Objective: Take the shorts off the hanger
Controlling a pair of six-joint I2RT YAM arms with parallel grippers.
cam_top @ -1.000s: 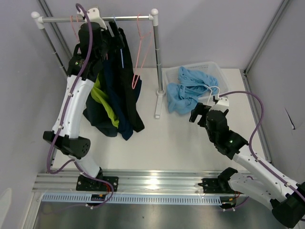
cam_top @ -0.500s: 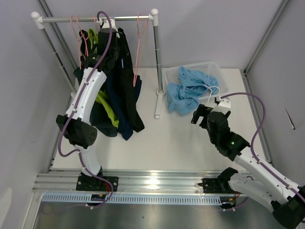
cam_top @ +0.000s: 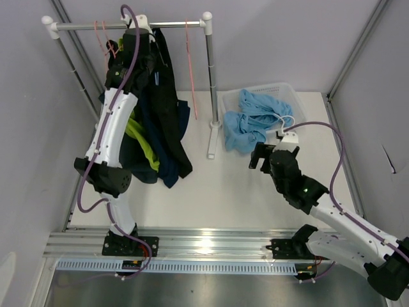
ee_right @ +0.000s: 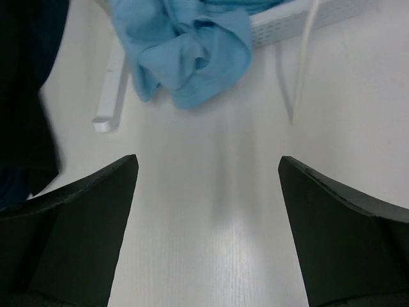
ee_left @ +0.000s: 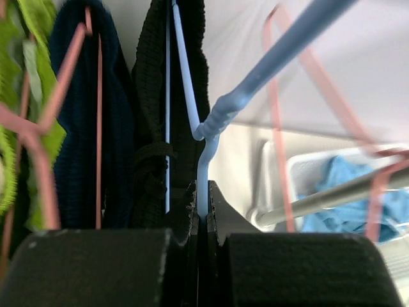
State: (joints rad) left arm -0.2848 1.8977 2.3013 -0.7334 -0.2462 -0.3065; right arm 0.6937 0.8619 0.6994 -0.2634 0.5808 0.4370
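Left wrist view shows the left gripper (ee_left: pixel 202 201) clenched on the thin wire of a light blue hanger (ee_left: pixel 220 105). The wire is just beside the black shorts (ee_left: pixel 150 115), which hang under the rail (cam_top: pixel 83 25) next to the navy shorts (ee_left: pixel 73 128) and lime green shorts (ee_left: pixel 35 38). The right gripper (cam_top: pixel 258 155) hovers over the table (cam_top: pixel 223 192), jaws spread wide and holding nothing, near the basket (cam_top: pixel 291 89) where the light blue shorts (cam_top: pixel 250 118) lie.

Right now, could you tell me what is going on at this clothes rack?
The left tool is up at the rail, shut on the neck of the light blue hanger, which seems to carry the black shorts. The navy shorts and the lime green shorts hang beside it. The light blue shorts lie half in the white basket, and the right tool hovers open above the table.
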